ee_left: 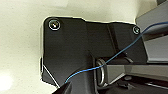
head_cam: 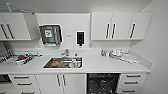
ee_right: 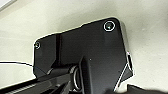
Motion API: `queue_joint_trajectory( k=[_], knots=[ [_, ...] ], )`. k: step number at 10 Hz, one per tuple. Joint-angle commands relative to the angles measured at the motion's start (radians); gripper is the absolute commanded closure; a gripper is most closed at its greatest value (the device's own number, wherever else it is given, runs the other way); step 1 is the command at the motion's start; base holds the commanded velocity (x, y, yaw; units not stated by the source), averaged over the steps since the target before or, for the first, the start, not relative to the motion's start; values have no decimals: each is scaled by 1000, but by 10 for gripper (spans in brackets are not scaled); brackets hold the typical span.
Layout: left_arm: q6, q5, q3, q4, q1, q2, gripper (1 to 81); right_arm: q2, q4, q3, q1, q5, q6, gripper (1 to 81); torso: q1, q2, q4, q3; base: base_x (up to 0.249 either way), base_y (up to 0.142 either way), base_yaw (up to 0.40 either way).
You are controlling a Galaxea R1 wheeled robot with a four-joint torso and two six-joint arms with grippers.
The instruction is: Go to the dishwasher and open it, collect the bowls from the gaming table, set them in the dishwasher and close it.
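Kitchen counter [head_cam: 100,65] | dishwasher [head_cam: 102,83] open beneath, right of sink [head_cam: 63,62] | claw state: cannot tell

No writing can be read anywhere in these views; the paper-towel dispenser [head_cam: 50,34] on the far wall carries a green-and-white label [head_cam: 48,33], but its words are too blurred to make out. The dark soap dispenser [head_cam: 80,38] to its right shows no legible marking either.
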Motion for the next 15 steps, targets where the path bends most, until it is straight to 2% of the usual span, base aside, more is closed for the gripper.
queue_joint_trajectory(
  k=[1,3,5,6,8,10,11,12,13,15],
  knots=[
    [-8,54,-24,-7,-34,12,10,5,-13,-26,43,-41,-3,10,0,0,0,0,0,0,0],
    [-16,54,-39,-32,-34,31,10,96,-10,-130,18,-69,-1,10,0,0,0,-2,0,0,0],
    [-18,55,-84,-35,-34,57,10,229,22,-329,-20,-67,8,10,0,0,0,-1,0,0,0],
    [-18,55,-95,-35,-34,66,10,278,90,-416,-35,-64,-12,10,0,0,0,-1,0,0,0],
    [-18,54,-147,-47,-38,89,10,369,298,-579,-48,-54,-246,10,0,0,0,-1,0,0,0],
    [-18,55,-208,-47,-38,119,10,404,543,-610,-49,-58,-546,10,0,0,0,-1,0,0,0],
    [-16,55,-225,-47,-35,130,10,413,728,-617,-52,-55,-748,10,0,0,0,-1,0,0,0],
    [-16,57,-227,-47,-34,132,10,416,838,-617,-57,-52,-867,10,0,0,0,-1,0,0,0],
    [-14,66,-227,-47,-34,132,10,419,878,-618,-66,-40,-926,10,0,0,0,-1,0,0,0],
    [-2,89,-227,-29,-34,143,10,376,868,-587,-25,-40,-956,10,-1,0,0,-1,0,0,0]
  ],
)
